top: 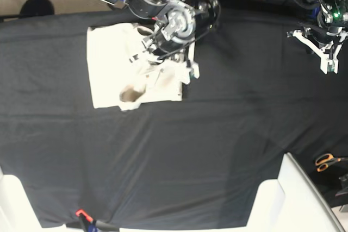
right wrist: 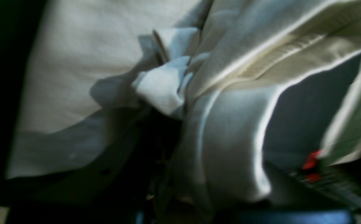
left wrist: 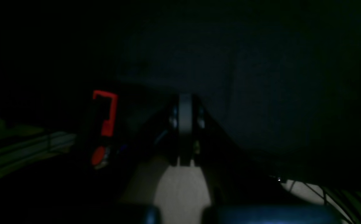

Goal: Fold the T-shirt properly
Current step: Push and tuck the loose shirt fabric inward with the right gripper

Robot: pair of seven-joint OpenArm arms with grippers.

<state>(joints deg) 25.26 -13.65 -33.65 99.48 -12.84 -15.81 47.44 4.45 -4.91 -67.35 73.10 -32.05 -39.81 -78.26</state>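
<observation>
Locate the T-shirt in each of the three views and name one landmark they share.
Left wrist: not in it; only dark cloth and the shut left gripper.
Right wrist: the T-shirt fills most of the frame, bunched at centre.
Base: upper left, under the right gripper.
Shared landmark: the black tablecloth.

Black tablecloth (top: 179, 150) over the table, orange-handled scissors (top: 327, 161) beyond its right edge.

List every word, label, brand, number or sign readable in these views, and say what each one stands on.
None can be read.
T-shirt: plain cloth, no print shows in the base or right wrist view.
Black tablecloth: no marking.
Red clamp: the left wrist view is too dark to show any lettering.
Scissors: too small to show a brand.
</observation>
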